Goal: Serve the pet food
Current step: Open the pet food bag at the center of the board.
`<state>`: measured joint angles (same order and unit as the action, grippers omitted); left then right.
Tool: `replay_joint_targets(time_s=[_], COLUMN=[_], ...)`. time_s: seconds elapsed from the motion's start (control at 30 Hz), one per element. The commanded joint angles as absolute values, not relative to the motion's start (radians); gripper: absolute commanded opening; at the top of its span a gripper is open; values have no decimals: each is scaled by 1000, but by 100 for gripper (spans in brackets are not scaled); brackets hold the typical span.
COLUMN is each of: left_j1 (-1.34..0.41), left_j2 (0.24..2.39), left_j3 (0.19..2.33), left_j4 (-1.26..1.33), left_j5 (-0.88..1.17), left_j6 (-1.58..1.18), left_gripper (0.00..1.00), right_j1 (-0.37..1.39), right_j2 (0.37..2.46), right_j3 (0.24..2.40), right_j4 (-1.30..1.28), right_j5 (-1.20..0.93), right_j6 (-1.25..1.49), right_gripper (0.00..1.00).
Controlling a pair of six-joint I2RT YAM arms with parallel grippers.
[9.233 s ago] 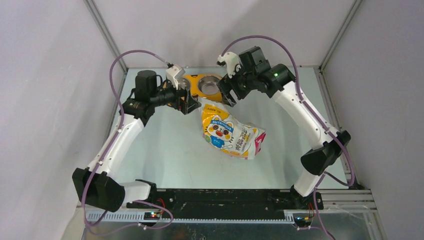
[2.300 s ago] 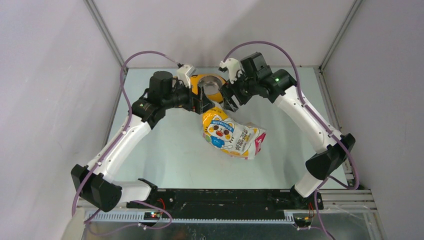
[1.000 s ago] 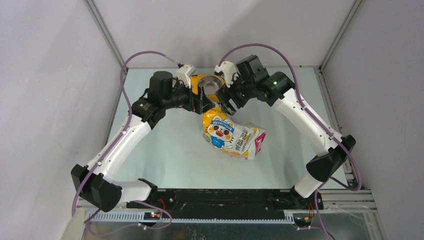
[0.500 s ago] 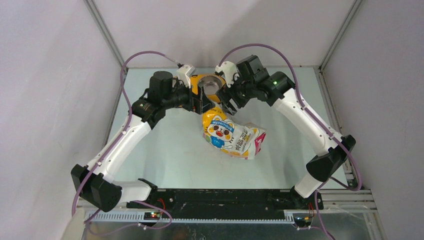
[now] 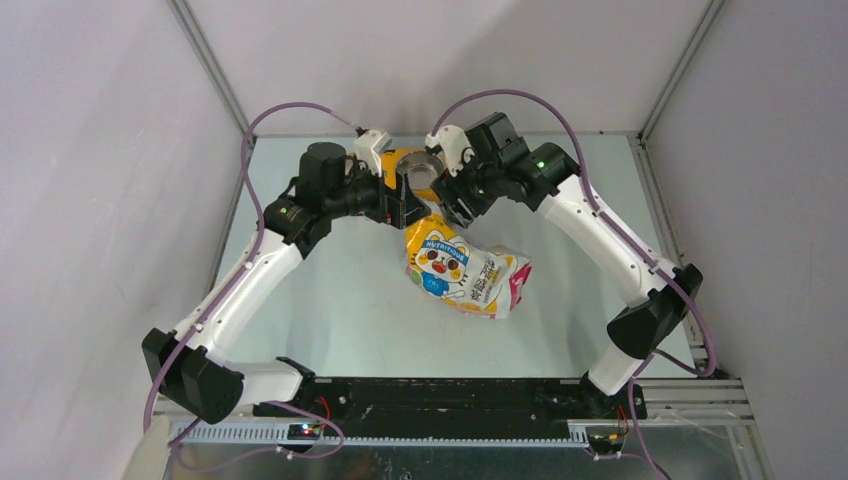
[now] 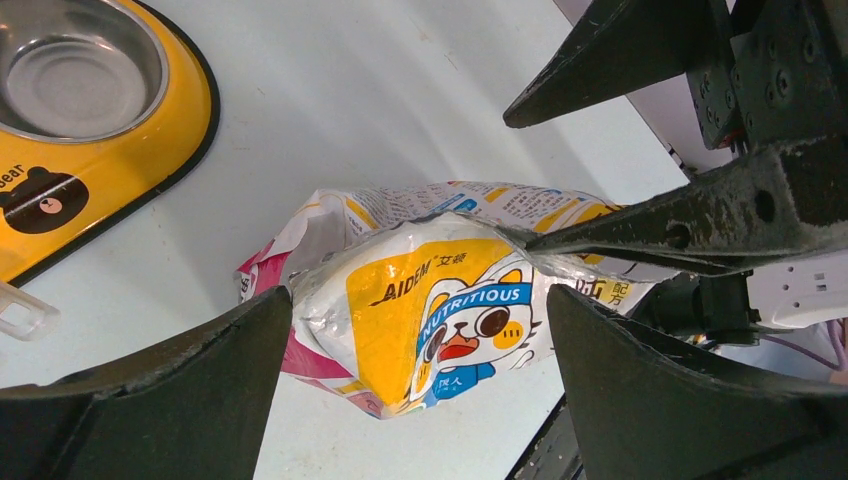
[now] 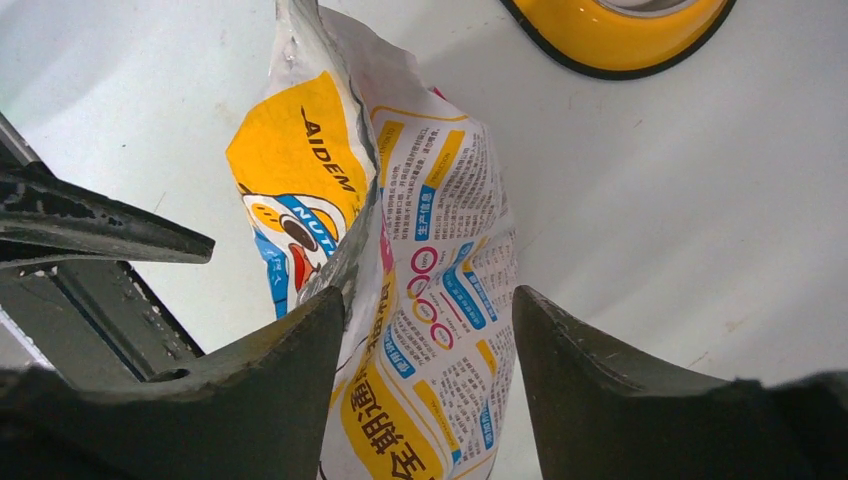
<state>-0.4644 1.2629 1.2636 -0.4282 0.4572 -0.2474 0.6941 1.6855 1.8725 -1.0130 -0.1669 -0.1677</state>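
Observation:
The pet food itself is hidden inside the glossy yellow-white cat bag (image 5: 462, 272), which lies on the table with its top end raised toward the feeder. My left gripper (image 5: 408, 208) stands wide open at the bag's top. In the left wrist view the bag (image 6: 440, 300) shows between the left gripper's (image 6: 420, 300) fingers without touching them. My right gripper (image 5: 447, 205) comes in from the other side. In the right wrist view my right gripper (image 7: 430, 380) straddles the bag's upper edge (image 7: 420, 300). One finger (image 7: 290, 380) lies against the foil, the other stands apart; it is open.
The yellow double-bowl feeder (image 5: 392, 160) with its steel bowls sits just behind both grippers, also seen as the feeder (image 6: 150, 140) in the left wrist view. A translucent plastic piece (image 6: 20, 312) lies by its rim. Walls close in the back and sides.
The right gripper's jaws have narrowed around the bag's top and the right arm has edged slightly down. The left arm has moved right and the bag stays put.

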Motion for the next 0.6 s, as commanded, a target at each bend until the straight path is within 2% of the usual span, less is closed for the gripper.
replay_joint_targets(time_s=[0.0,0.13,0.57], left_j1=[-485,-485,-485], left_j2=[1255,1253,1247], left_j3=[1275,1276,1278], left_j4=[-409,-411,-417], left_j5=[521,520,520], left_j6=[-276,-275,-272], left_gripper=[100,100,100], right_j1=[704,715,717], right_j2=[1701,1720,1852], right_j3=[1919,1972,2067], right_j4=[-1022,-1056,-1192], right_j5=[-78,-11,-100], right_j6=[-171,-161,-136], right_gripper=[60,49,47])
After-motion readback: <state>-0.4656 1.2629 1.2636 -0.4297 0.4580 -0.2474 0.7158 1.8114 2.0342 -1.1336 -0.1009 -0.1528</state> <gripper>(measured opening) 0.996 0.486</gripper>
